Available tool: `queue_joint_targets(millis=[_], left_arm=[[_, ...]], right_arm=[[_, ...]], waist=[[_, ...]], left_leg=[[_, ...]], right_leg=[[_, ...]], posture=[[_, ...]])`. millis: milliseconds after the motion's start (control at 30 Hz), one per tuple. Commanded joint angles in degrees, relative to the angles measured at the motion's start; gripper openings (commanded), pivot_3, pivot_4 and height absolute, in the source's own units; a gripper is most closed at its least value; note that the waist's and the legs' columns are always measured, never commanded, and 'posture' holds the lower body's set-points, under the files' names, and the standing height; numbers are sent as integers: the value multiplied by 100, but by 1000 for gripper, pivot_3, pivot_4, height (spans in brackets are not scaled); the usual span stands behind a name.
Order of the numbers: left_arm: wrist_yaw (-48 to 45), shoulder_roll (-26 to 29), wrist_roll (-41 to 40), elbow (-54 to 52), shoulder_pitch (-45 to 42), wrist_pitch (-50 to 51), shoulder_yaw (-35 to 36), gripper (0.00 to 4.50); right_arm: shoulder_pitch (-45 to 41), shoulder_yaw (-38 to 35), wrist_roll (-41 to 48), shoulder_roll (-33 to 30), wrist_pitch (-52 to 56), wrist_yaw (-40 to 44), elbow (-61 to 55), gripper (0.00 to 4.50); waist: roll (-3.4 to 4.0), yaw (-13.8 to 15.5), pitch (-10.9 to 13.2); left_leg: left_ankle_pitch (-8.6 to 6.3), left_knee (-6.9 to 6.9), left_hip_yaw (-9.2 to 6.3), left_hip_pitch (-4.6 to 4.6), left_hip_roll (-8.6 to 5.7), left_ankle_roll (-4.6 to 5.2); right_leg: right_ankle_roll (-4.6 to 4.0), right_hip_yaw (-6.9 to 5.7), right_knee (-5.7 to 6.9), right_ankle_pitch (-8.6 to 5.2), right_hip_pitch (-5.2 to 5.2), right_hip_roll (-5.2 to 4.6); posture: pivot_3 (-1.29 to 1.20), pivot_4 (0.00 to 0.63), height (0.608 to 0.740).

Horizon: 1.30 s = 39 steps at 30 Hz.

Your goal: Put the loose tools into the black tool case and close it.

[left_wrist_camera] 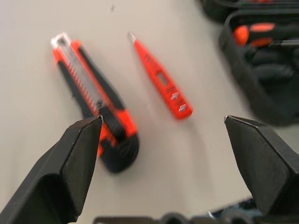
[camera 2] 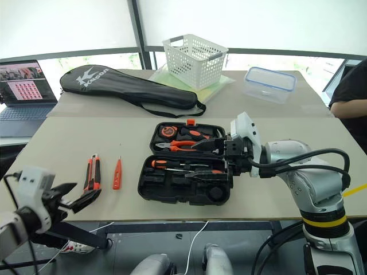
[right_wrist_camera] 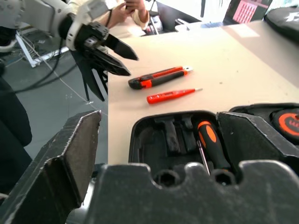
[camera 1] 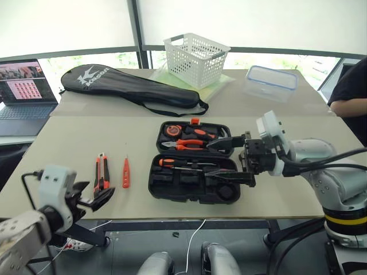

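The black tool case [camera 1: 172,183] lies open in the middle of the table. An orange-and-black screwdriver [right_wrist_camera: 211,140] rests in a slot of its near half. The utility knife [camera 1: 101,175] and the slim orange tester screwdriver [camera 1: 125,173] lie loose on the table to the case's left. My left gripper [camera 1: 96,195] hangs open at the table's front edge, just short of the knife's black end, and holds nothing. Over the right part of the case my right gripper [camera 1: 209,160] points left, open and holding nothing.
Orange pliers [camera 1: 192,143] and a tape measure [camera 1: 171,130] sit in the case's far half. A long black racket bag [camera 1: 132,86], a white basket [camera 1: 196,57] and a clear lidded box [camera 1: 270,82] stand on the far table. A laptop [camera 1: 23,91] is far left, a person's sleeve [camera 1: 350,97] far right.
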Motion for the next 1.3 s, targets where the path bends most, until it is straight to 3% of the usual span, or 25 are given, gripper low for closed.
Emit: queue_joint_targets(millis=[33, 200, 533, 667, 900, 1000, 1167, 1300], left_arm=[[942, -149, 162, 424, -840, 673, -493, 4500], [2105, -377, -219, 1310, -1724, 673, -1071, 4500], [3686, -619, -970, 2363, -2100, 673, -1672, 4500], [3981, -679, -1216, 2654, -2013, 673, -1833, 3511], [4077, -632, -1220, 3379, -2163, 673, -1919, 918], [3988, -498, -1184, 3547, -2308, 673, -1860, 407], [2315, 719, -1046, 3549, -2695, 239, -2341, 406], [-1384, 2439, -228, 3407, -2653, -2516, -3483, 406]], right_arm=[[-132, -45, -15, 82, -188, -227, -128, 4461], [-82, 13, -2, 154, -244, -403, -275, 4461], [123, -5, 23, 212, -332, -735, -554, 4461], [155, 9, 21, 230, -363, -808, -630, 4500], [116, 19, 115, 228, -325, -819, -700, 4500], [175, -42, 160, 157, -305, -783, -721, 4500], [445, -241, 654, -317, 304, -581, -761, 4500], [969, -500, 989, -839, 368, -268, -1161, 4500]], waist=[[-2, -39, -2], [-3, -100, -2], [-4, -76, -1], [-3, -74, -2], [6, -36, -7], [6, -26, -7], [-1, -58, -3], [-9, -87, 5]], left_leg=[[4, -1, 0, 4, -1, 3], [2, -12, 0, 7, 1, -1], [-9, -7, 0, -10, -2, -29], [-12, -8, -1, -4, -2, -51], [-12, -11, -4, 26, -11, -52], [-12, -11, -4, 30, -15, -52], [-11, -11, -6, 24, -13, -56], [-11, -16, -5, 0, -9, -56]], right_leg=[[-36, 3, 10, 22, -3, 0], [-40, 10, 48, 15, -29, -3], [-41, 13, 29, 12, -50, -3], [-42, 18, 36, 11, -48, -4], [-34, 16, 35, 6, -16, -3], [-30, 18, 39, 4, -11, -6], [-35, 16, 55, 0, -20, -4], [-45, 15, 60, -13, -47, -8]], posture=[[0, 150, 740], [0, 150, 740], [0, 150, 740], [0, 150, 740], [0, 150, 740], [0, 150, 740], [0, 150, 740], [0, 150, 740]])
